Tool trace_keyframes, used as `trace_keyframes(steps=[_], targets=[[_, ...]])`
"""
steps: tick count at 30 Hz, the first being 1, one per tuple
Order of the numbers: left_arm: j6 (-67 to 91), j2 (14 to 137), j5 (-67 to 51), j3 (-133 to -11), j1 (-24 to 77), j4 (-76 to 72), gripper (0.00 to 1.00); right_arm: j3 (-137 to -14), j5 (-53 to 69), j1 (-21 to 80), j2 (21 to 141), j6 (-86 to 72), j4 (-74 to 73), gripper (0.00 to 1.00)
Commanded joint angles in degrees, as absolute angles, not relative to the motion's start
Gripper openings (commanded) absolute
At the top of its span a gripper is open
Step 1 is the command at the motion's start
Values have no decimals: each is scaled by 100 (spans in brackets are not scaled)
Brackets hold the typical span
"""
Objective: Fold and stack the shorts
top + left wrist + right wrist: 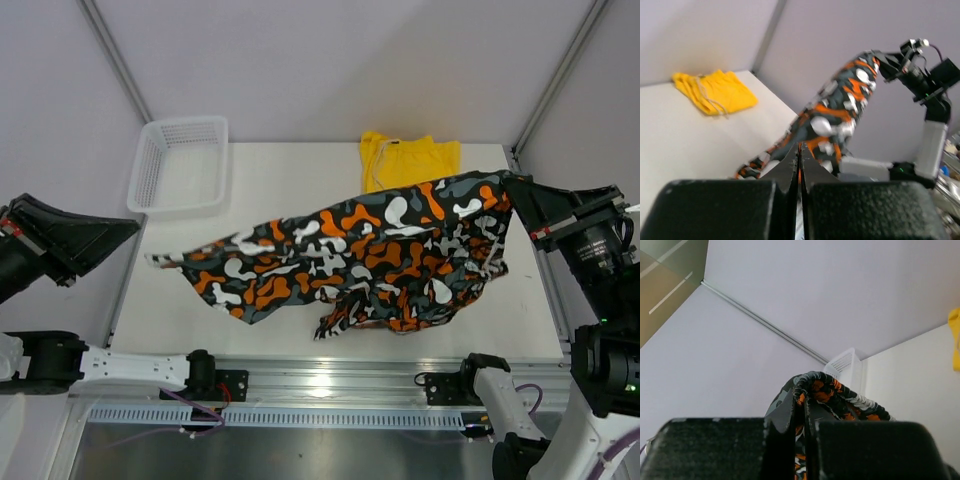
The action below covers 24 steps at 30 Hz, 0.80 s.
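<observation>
Item one, the patterned shorts [350,260]: orange, white, black and grey-teal blotches, spread wide and held up by the right arm only, running from the near left to the far right of the table [300,185]. The middle sags and the lower hem hangs toward the near edge. I cannot tell whether it touches the surface. Item two, the left gripper [136,228]: in its own wrist view the left gripper [800,150] has its jaws pressed together on nothing, the fabric lying beyond them, with a sliver of orange showing between them and the patterned shorts [840,115] rising away toward the other arm. Item three, the right gripper [514,186]: raised at the far right, clamped on a corner of the fabric. From the right wrist camera the right gripper [804,401] pinches a bunched roll of the patterned shorts [840,392]. Item four, the yellow shorts [410,160]: lying compact at the far edge of the table, pale drawstring on top (from overhead their near edge is covered by the lifted pair), and they also show as the yellow shorts [715,92] flat on the table in the left wrist view. Item five, a white mesh basket [185,123] at the far left corner, well apart from both pairs.
</observation>
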<state>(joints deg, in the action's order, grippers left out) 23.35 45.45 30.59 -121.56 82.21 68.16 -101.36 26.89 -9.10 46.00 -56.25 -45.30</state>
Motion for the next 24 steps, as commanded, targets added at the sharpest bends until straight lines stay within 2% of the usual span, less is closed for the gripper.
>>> trace_keyframes(steps=[1, 5, 13, 14, 15, 16, 17, 18, 20, 24], targets=[[1925, 4703, 3652, -11561, 8235, 6892, 0, -9485, 2855, -923, 4886, -5940, -4167, 0], [1864, 4614, 4744, -10611, 8279, 6505, 0, -8562, 3287, -879, 5071, -6354, -3342, 0], [1706, 5150, 4124, -10108, 8235, 6162, 1, -8710, 2567, -88, 5572, -6179, -3418, 0], [1583, 5116, 3983, -9994, 8235, 6048, 27, -8788, 2532, -53, 5590, -6127, -3523, 0], [1521, 5028, 3703, -9680, 8235, 5899, 41, -8789, 2531, -18, 5616, -6039, -3559, 0], [1442, 4984, 3509, -9250, 8209, 5558, 50, -8780, 2549, -18, 5642, -6003, -3586, 0], [1311, 4957, 3324, -8828, 8183, 5416, 73, -8763, 2575, -18, 5695, -5968, -3647, 0], [1301, 5001, 3218, -8589, 8148, 5266, 83, -8702, 2680, -18, 5721, -5898, -3630, 0], [1310, 5080, 3147, -7798, 7885, 4888, 99, -8596, 2751, -18, 5687, -5862, -3630, 0], [1222, 5072, 2305, -6673, 7016, 3773, 99, -8543, 2812, -18, 5590, -5669, -3718, 0]])
